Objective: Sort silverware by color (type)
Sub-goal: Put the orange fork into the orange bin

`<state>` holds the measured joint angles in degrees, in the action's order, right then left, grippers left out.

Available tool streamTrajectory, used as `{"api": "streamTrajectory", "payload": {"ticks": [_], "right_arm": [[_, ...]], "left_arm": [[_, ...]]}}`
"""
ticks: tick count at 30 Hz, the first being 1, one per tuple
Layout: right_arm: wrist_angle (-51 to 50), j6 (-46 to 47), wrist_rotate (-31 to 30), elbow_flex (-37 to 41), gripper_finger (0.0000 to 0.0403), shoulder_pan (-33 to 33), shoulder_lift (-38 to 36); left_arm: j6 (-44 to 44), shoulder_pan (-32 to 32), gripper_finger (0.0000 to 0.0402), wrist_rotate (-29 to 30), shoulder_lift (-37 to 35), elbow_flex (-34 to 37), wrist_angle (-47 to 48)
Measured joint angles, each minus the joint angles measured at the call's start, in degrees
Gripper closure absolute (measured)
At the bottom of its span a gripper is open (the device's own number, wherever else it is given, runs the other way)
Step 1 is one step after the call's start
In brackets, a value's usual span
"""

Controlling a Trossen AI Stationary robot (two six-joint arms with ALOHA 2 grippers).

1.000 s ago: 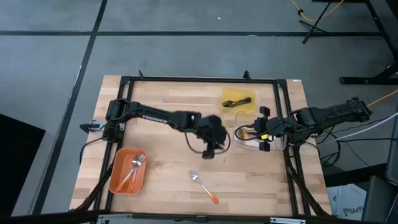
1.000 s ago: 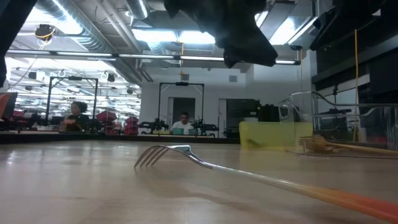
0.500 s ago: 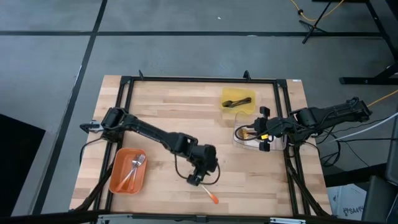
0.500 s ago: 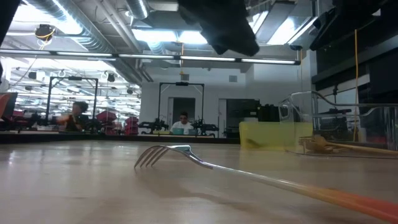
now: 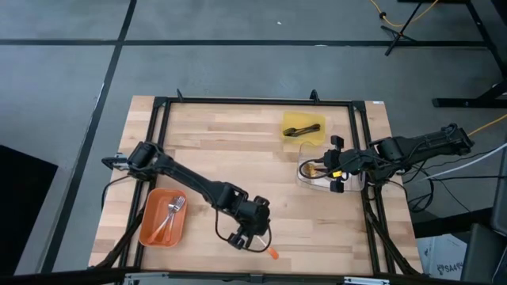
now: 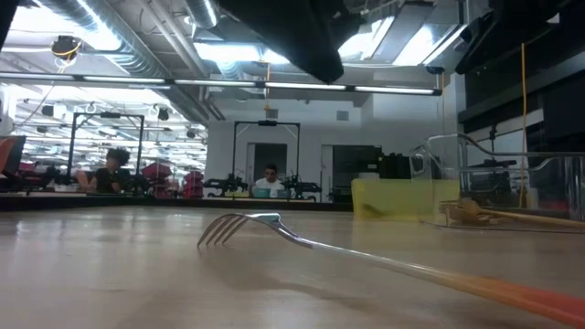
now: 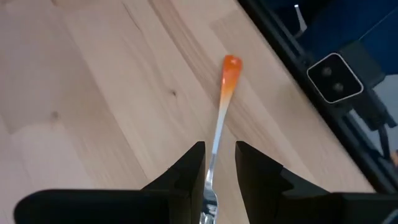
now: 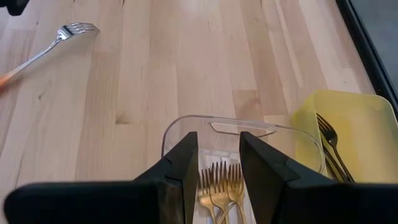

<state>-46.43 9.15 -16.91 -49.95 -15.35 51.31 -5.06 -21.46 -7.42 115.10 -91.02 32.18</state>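
A silver fork with an orange handle lies flat on the wood near the table's near edge; its handle end and its tines show. My left gripper is open above it, one finger on either side of the shaft, and hangs high over it in the low view. My right gripper waits open over the clear tray of gold forks at the table's right.
An orange tray at the near left holds silver forks with orange handles. A yellow tray toward the far right holds dark utensils. The black table frame runs close to the fork's handle end. Bare wood lies between the trays.
My left gripper has travelled from the table's middle toward the near edge and now stands over the lone fork, hiding its tines in the high view. The fork has not moved.
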Motion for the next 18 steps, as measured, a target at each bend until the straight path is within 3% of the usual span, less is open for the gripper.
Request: {"api": "streamTrajectory", "payload": {"ticks": [18], "right_arm": [[-0.07, -0.01, 0.04, 0.03, 0.0294, 0.0, 1.37]], "left_arm": [[-4.74, -0.87, 0.0319, 2.14, 6.23, -0.04, -0.17]]}}
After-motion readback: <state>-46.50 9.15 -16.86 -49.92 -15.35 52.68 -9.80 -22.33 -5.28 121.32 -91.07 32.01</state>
